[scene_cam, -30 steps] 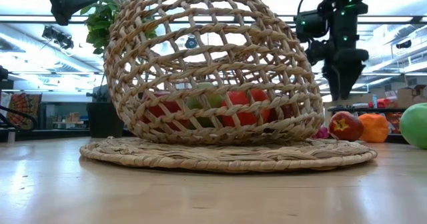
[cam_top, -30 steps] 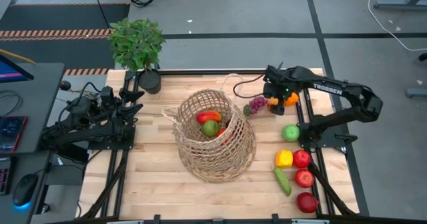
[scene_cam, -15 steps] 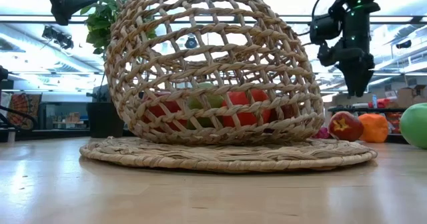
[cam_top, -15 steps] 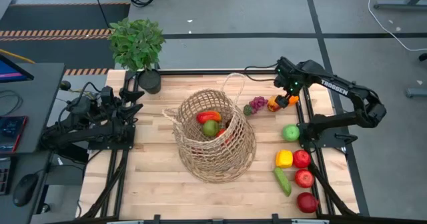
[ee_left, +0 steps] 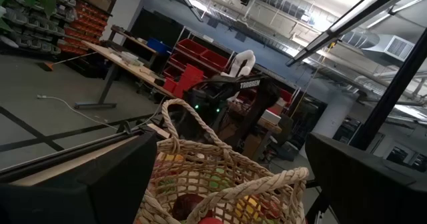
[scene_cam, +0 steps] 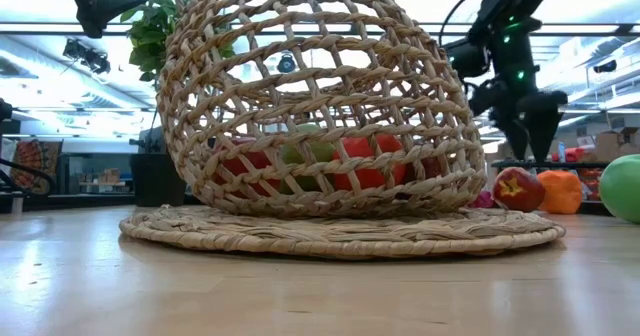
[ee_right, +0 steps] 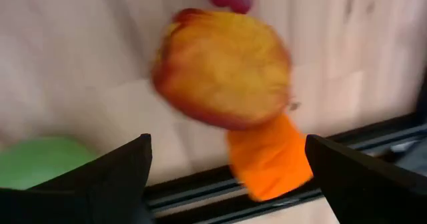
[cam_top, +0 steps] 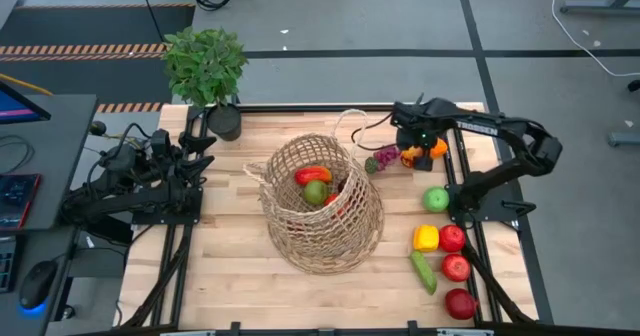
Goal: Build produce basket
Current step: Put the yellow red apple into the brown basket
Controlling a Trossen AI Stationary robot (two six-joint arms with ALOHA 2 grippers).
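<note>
Basket (cam_top: 322, 204) sits mid-table, some produce already inside. We have the right gripper (cam_top: 418, 146) hovering at the far right edge, jaws spread and empty, directly over the yellow-red fruit (ee_right: 223, 67). Left gripper (cam_top: 200, 141) waits spread, well apart.

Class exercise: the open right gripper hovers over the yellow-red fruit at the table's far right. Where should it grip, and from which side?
Grip the yellow-red fruit across its rounded middle, coming straight down from above with the right gripper. It probably fits between the open jaws, though the orange piece crowds one side.
</note>
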